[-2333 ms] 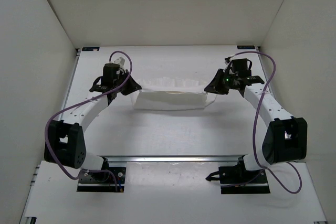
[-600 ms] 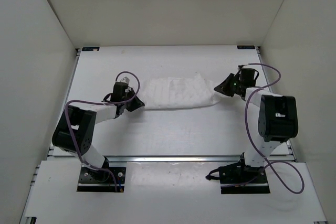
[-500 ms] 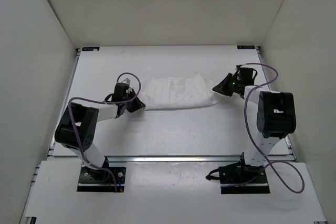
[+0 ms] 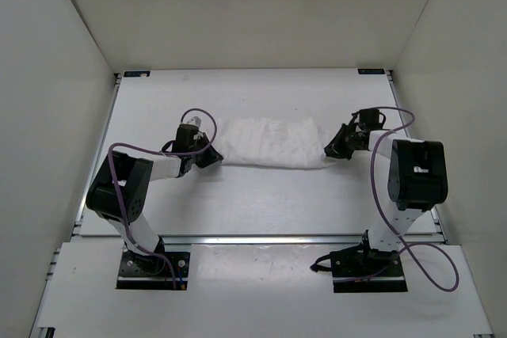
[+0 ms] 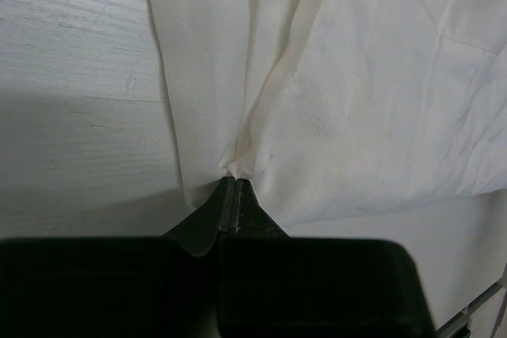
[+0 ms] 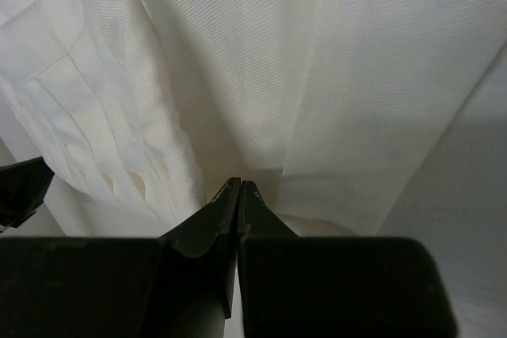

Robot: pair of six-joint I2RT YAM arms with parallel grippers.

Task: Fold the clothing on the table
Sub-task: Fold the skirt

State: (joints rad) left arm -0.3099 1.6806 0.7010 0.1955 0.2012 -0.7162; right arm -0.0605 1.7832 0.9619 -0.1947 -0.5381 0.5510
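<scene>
The left end effector (image 5: 230, 189) is clamped on a thin pinch of the clothing (image 4: 269, 144), mid-frame on the bench (image 4: 261, 203). The right end effector (image 6: 238, 189) is together at its edge, grip unclear. Such shallow bites could slip when lifted, dropping one end.

Top view bright, evenly lit from above, sharp, only faint shadows on the white surface (image 4: 253, 195); wrist views dimmer, cloth (image 5: 356, 77) weave crisp, grey shadow near each lens, the left claw (image 5: 230, 195) and right claw (image 6: 238, 195) black, underexposed, slightly soft.
</scene>
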